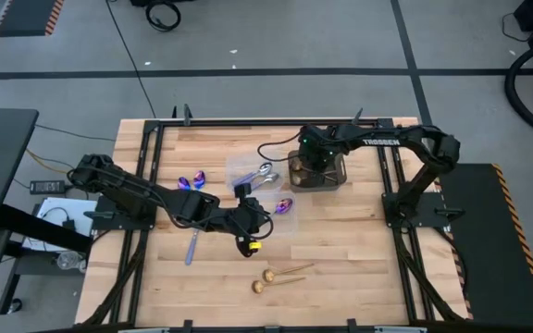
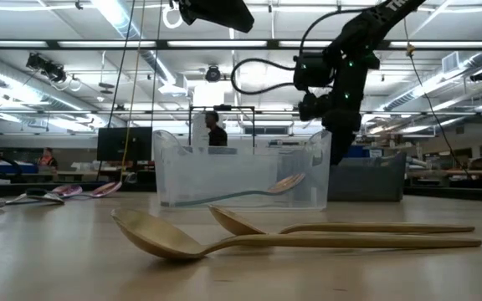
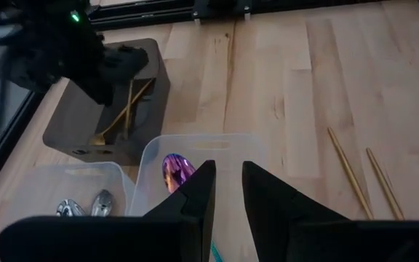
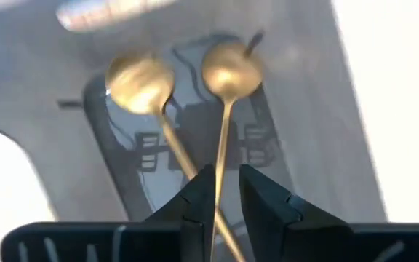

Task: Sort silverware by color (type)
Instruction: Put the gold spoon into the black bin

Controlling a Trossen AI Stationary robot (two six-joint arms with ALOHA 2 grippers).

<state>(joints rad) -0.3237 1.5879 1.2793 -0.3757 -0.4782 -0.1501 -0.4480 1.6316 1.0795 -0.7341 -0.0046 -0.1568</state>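
Gold spoons (image 4: 184, 109) lay crossed in the dark tub (image 1: 317, 172) straight beneath the right pincer (image 1: 308, 165), whose fingers stood a narrow slit apart; one thin handle ran up into that slit, but whether the fingers pressed on it I could not tell. The tub's walls did not close in on that pincer, leaving room to move sideways as well as upward. Just beside the tub, toward the left arm, sat a clear tub (image 1: 251, 172) holding silver spoons (image 1: 266, 174).

The left pincer (image 1: 245, 225) hung near the middle of the bench (image 1: 359, 245), fingers narrowly parted and empty, over the rim of a second clear tub (image 3: 195, 156) with a purple spoon (image 3: 177, 169) lying inside. Two more purple spoons (image 1: 192, 179) rested on the boards near the left arm's elbow, and a blue-handled utensil (image 1: 192, 247) lay on the near side of that arm.

Two gold spoons (image 1: 278, 277) lay side by side on open wood toward the near edge, well apart from both pincers, with bare boards all round them. Black rails framed the bench along its edges
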